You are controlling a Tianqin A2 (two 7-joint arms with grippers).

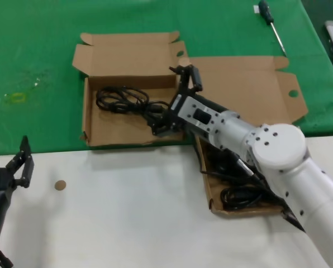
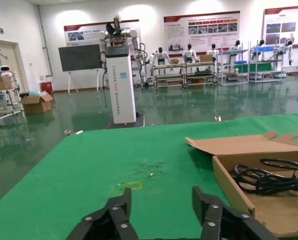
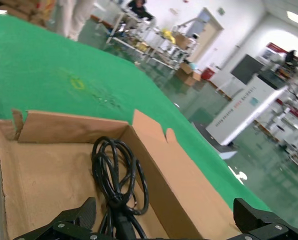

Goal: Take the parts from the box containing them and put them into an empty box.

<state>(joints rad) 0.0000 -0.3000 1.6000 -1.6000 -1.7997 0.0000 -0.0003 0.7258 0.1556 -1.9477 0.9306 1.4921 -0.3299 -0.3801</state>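
Observation:
The narrower box [image 1: 117,129] with rounded lid tabs lies at the left on the green cloth and holds a looped black cord bundle [image 1: 120,99]. The wider box [image 1: 250,84] with holed flaps lies at the right; more cords [image 1: 240,194] lie in its tray, partly hidden under my right arm. My right gripper [image 1: 169,100] is open over the right end of the narrower box, its fingers spread wide above the cord [image 3: 116,175] and holding nothing [image 3: 164,225]. My left gripper [image 1: 18,164] is open and empty at the near left.
A black-handled screwdriver [image 1: 271,25] lies on the green cloth at the far right. A small brown disc [image 1: 59,185] sits on the white table near my left arm. In the left wrist view the narrower box [image 2: 236,192] stands beside the open left gripper [image 2: 161,210].

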